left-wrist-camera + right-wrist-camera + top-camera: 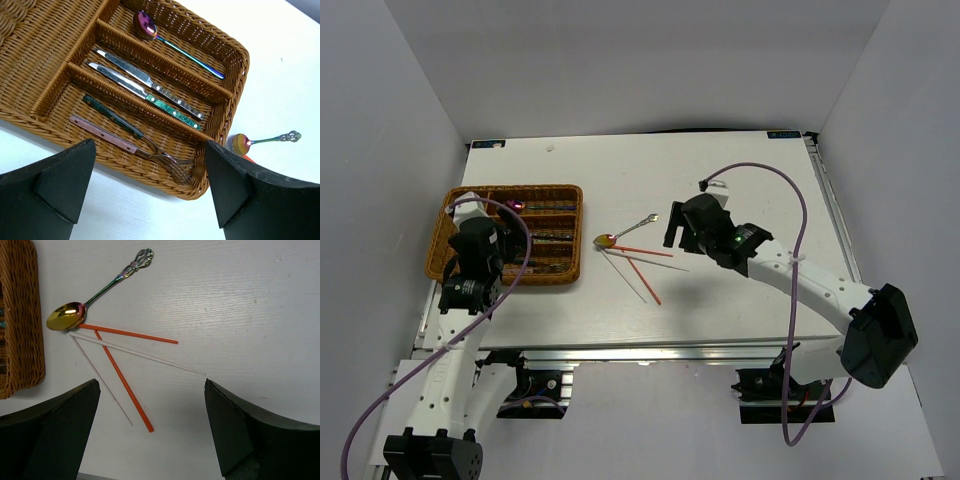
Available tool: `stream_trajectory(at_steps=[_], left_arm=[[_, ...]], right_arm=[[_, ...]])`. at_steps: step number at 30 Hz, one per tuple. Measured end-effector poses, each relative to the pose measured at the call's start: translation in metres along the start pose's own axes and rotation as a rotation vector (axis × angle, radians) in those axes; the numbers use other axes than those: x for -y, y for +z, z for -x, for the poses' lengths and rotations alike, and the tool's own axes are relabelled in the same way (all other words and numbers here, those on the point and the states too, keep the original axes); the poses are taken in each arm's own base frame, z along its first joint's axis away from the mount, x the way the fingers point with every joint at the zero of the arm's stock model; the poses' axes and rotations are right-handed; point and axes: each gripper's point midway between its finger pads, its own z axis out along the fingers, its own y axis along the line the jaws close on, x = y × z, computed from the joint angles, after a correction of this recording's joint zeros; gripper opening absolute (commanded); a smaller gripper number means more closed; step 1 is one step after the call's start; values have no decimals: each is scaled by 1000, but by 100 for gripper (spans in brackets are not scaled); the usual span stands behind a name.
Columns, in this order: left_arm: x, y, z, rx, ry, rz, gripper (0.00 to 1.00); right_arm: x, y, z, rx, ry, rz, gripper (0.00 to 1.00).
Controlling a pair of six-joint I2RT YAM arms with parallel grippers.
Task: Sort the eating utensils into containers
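Note:
The brown wicker tray (575, 240) sits at the table's left. In the left wrist view the tray (235, 55) holds an iridescent spoon (145, 25) in the far slot, two knives (145, 82) in the middle slot and two forks (127, 142) in the near slot. A gold-bowled spoon (67, 316), two red chopsticks (125, 385) and two silver chopsticks (142, 353) lie fanned on the table right of the tray. My left gripper (150, 200) is open and empty above the tray's near edge. My right gripper (150, 435) is open and empty, above the table just near of the chopstick tips.
The tray's long crosswise section (30, 45) shows only bare wicker in the part in view. The loose gold-bowled spoon (620, 235) and red chopsticks (642, 272) lie mid-table between the tray and my right gripper (672, 228). My left gripper (480, 240) hangs over the tray.

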Motion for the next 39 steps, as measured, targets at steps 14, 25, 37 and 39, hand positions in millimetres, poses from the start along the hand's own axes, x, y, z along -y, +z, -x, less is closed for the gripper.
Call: stream_trajectory(at_steps=[14,25,37,39], left_arm=[[4,6,-9,-38,13,-20,98],[18,15,-15,-69,26,-81,98],[206,70,-50,-280,517,-428,98],[237,80,-59,-276,602,-489,98]], right_arm=[[21,-16,-13,-9,-12,9,89],[52,-42,-30,17,-33,19,89],[53,-46,-41,-27,-95,54,89],[53,-47,-42,-33,-102,58,89]])
